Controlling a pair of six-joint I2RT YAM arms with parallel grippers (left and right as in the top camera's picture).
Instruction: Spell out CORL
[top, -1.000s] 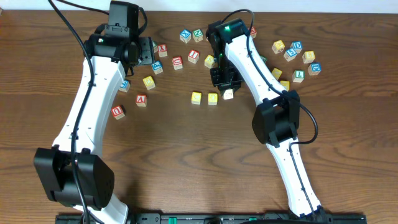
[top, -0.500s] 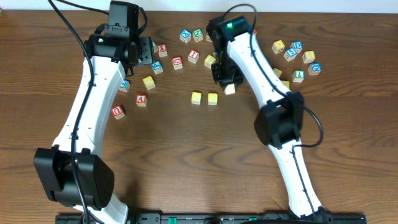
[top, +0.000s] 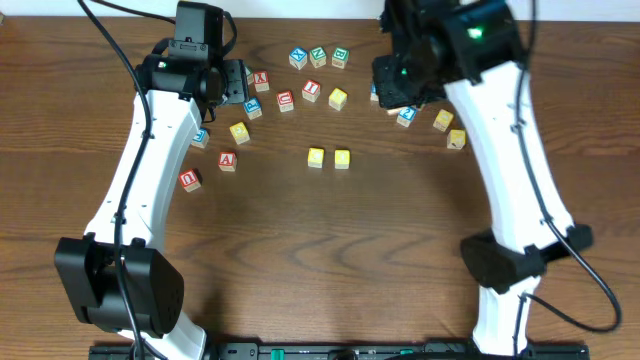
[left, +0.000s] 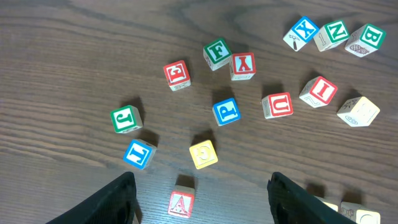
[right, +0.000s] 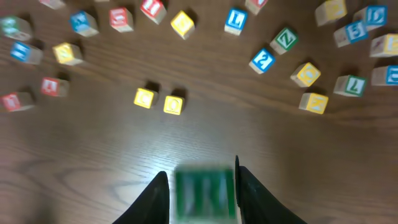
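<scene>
Right gripper (right: 201, 180) has risen; only its wrist view shows jaws clamping green cube (right: 204, 194).

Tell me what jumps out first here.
The right gripper, high over the back right of the table, is shut on a green-marked cube too blurred to read. At mid-table, two yellow cubes sit side by side, apart from the scatter of letter cubes along the back.
</scene>
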